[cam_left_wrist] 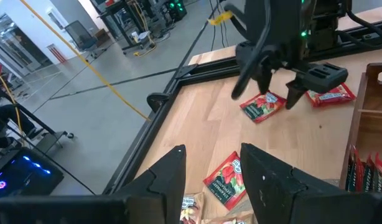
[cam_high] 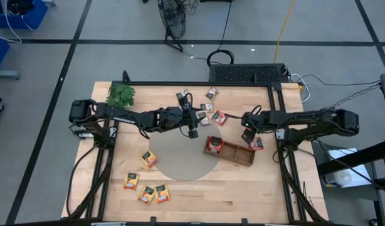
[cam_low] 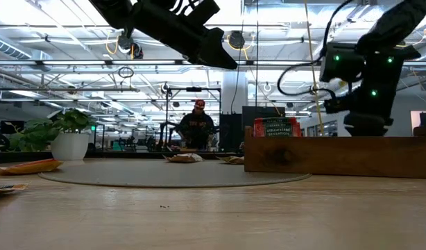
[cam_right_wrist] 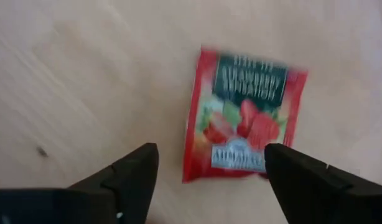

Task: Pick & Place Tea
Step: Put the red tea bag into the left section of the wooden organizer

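Red strawberry sachet [cam_right_wrist: 244,118] lies flat on the bare wood of the tabletop [cam_high: 242,188], right under the right pincer [cam_right_wrist: 209,165], whose two fingers are spread wide apart with nothing between them. From above, that pincer [cam_high: 247,134] hangs near the right edge, just off the far end of the wooden compartment tray [cam_high: 229,151], and another red sachet [cam_high: 256,144] sits close beside it. So the tray is the main thing crowding that spot. It already has red sachets [cam_high: 214,145] standing in its left compartment.

Left pincer [cam_high: 192,132] reaches out over the middle, above the far rim of the grey round mat [cam_high: 180,163], fingers parted and empty too. A loose red sachet [cam_high: 219,117] and some grey-white sachets [cam_high: 211,94] are scattered toward the far edge. Orange-yellow sachets [cam_high: 146,194] are clustered near the front-left corner, well apart from both arms. Green leafy sprig [cam_high: 121,95] is by the far-left corner. Low view shows a person [cam_low: 196,128] way back in the room.
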